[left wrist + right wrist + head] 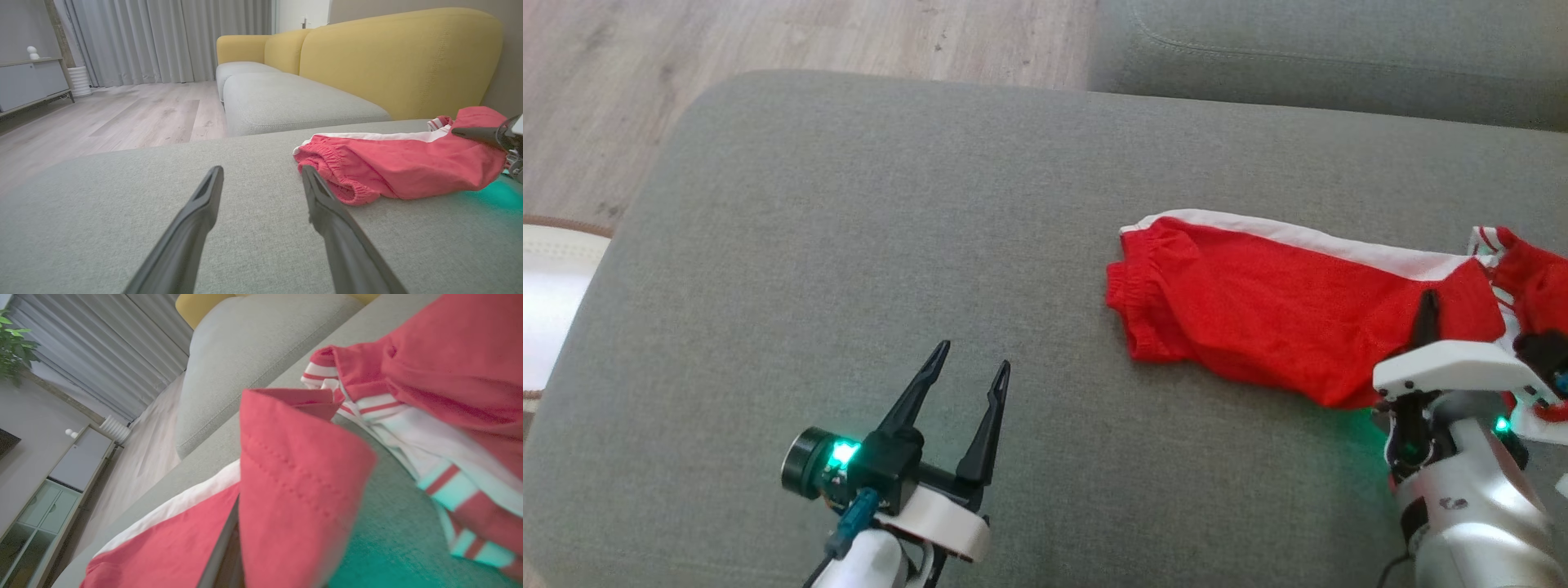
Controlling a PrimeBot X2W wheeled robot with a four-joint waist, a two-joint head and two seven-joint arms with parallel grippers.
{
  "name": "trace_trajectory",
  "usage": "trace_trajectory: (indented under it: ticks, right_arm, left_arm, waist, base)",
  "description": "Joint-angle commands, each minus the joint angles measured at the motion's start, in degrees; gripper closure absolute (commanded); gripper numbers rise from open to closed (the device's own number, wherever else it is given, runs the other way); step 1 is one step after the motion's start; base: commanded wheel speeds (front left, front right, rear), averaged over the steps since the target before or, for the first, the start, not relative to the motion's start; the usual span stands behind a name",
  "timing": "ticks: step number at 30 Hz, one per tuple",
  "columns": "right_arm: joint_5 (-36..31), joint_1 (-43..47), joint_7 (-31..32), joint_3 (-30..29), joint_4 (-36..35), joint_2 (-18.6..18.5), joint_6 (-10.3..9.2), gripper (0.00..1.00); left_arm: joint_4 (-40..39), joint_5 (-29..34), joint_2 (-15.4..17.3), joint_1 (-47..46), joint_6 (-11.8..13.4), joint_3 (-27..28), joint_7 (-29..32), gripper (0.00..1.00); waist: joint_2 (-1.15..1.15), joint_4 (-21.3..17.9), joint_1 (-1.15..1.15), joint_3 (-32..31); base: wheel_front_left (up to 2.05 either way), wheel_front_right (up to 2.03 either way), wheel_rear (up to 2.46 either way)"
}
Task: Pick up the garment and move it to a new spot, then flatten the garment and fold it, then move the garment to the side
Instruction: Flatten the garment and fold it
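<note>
Head view: my left gripper [974, 356] hovers over bare grey cushion [849, 245], jaws wide apart, holding nothing. The red garment [1258, 318] lies to the right on the same cushion, with the right gripper [1427, 300] pinched shut on its near right edge.

Left wrist view: fingers [196, 220] splayed; the garment lies ahead-right, apart from them.

Right wrist view: red cloth draped over the closed gripper, with striped white trim beyond.
</note>
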Motion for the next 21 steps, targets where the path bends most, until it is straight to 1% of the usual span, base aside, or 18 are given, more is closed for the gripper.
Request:
trace_trajectory:
  ticks: [1, 4, 8, 12, 13, 17, 21]
  right_arm:
    - [0.4, -2.16, -1.04, 2.82, -2.71, 0.76, 0.44, 1.0]
    - [0.87, -2.14, -1.23, 5.74, -4.46, 1.1, 0.44, 1.0]
    - [2.16, -2.02, -1.33, 11.43, -7.18, 1.35, 0.44, 1.0]
    - [5.51, -1.83, -1.44, 17.99, -9.49, 1.39, 0.44, 1.0]
    - [5.51, -1.83, -1.44, 17.99, -9.49, 1.39, 0.44, 1.0]
    - [8.83, -1.98, -1.58, 22.89, -10.27, 1.4, 0.44, 1.0]
    - [10.07, -2.69, -1.68, 26.32, -9.55, 1.4, 0.44, 1.0]
  left_arm:
    - [-2.09, 0.02, 0.52, -0.39, -0.29, 2.44, -0.3, 0.0]
    - [-1.76, 0.01, 0.52, 0.03, -0.47, 2.43, -0.3, 0.0]
    - [-1.14, 0.06, 0.48, 0.43, -0.58, 2.3, -0.3, 0.0]
    - [-1.04, -0.27, 0.41, 0.69, -0.67, 2.33, -0.3, 0.0]
    - [-1.04, -0.27, 0.41, 0.69, -0.67, 2.33, -0.3, 0.0]
    - [-1.06, -0.32, 0.34, 0.75, -0.67, 2.16, -0.3, 0.0]
    - [-1.1, -0.35, 0.29, 0.94, -0.55, 2.25, -0.3, 0.0]
  waist:
    - [0.0, 0.7, 0.0, -0.38]
    - [0.0, 1.54, 0.0, -1.1]
    - [0.0, 2.78, 0.0, -2.13]
    - [0.0, 4.12, 0.0, -2.56]
    - [0.0, 4.12, 0.0, -2.56]
    - [0.0, 5.89, 0.0, -2.54]
    - [0.0, 7.55, 0.0, -2.27]
  base:
    - [0.0, 0.0, 0.0]
    - [0.0, 0.0, 0.0]
    - [0.0, 0.0, 0.0]
    - [0.0, 0.0, 0.0]
    - [0.0, 0.0, 0.0]
    - [0.0, 0.0, 0.0]
    - [0.0, 0.0, 0.0]
